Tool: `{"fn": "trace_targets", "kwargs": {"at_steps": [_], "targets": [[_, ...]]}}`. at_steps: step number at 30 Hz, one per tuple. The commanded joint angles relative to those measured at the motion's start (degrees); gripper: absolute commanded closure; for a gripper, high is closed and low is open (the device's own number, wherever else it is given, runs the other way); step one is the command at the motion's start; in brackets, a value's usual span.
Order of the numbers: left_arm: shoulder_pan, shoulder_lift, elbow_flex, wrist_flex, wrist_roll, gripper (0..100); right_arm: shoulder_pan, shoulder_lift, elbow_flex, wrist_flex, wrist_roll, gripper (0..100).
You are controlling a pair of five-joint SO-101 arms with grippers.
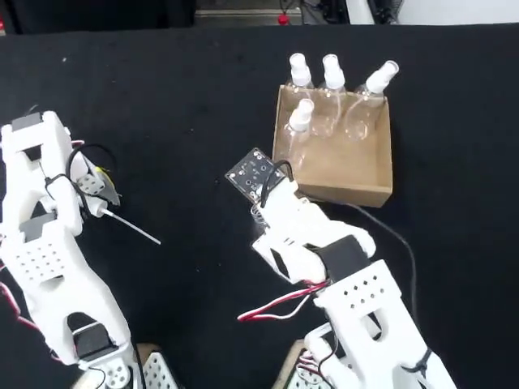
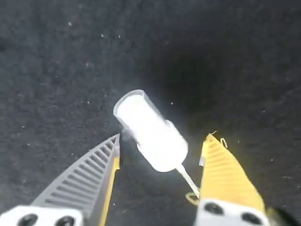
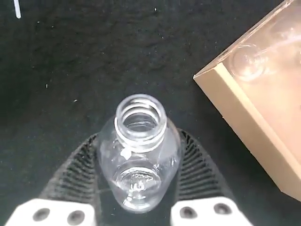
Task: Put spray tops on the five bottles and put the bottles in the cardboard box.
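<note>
jaws of the right gripper point(image 3: 138, 137) were pressed on the body of the open bottle point(image 3: 139, 157), one ribbed pad on each side. its mouth was bare and threaded, turned back toward the wrist. jaws of the left gripper point(image 2: 162, 138) stood on either side of the spray top point(image 2: 150, 132). as far as we could judge, they had not yet closed on it, its white head slanting from the grey tip toward the yellow one.

relation that mattered: the spray top was off to the left of the open bottle, well apart, with black table point(image 1: 178, 97) between them. from above, its thin tube point(image 1: 134, 228) stuck out of the left gripper toward the right arm. the tube end faced the bottle's side of the table, but by our reading the tube and the bottle's long axis were not lined up. the tube would have to enter the mouth first, then the head seat on the threads.

the cardboard box point(image 1: 345, 193) sat just beside the right gripper, on its far right. four topped bottles point(image 1: 324, 105) stood in it. the right arm was the nearer to the box. we judged four of five done.
</note>
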Motion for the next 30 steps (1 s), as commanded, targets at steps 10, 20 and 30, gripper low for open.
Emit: {"fn": "trace_targets", "kwargs": {"at_steps": [10,20,30], "targets": [[1.19,-1.05,-3.30,1.23,-5.45,96,-0.79,-1.27,0.84,-1.76,-0.35,98.8],[-4.44,-10.11,-12.70,11.96,-13.98,97,-8.62,-0.92,1.89,-10.46,-0.35,98.8],[-4.70,-29.63,-5.93,11.69,-15.30,97,-16.97,-0.84,3.21,-31.56,-3.60,98.8]]}}
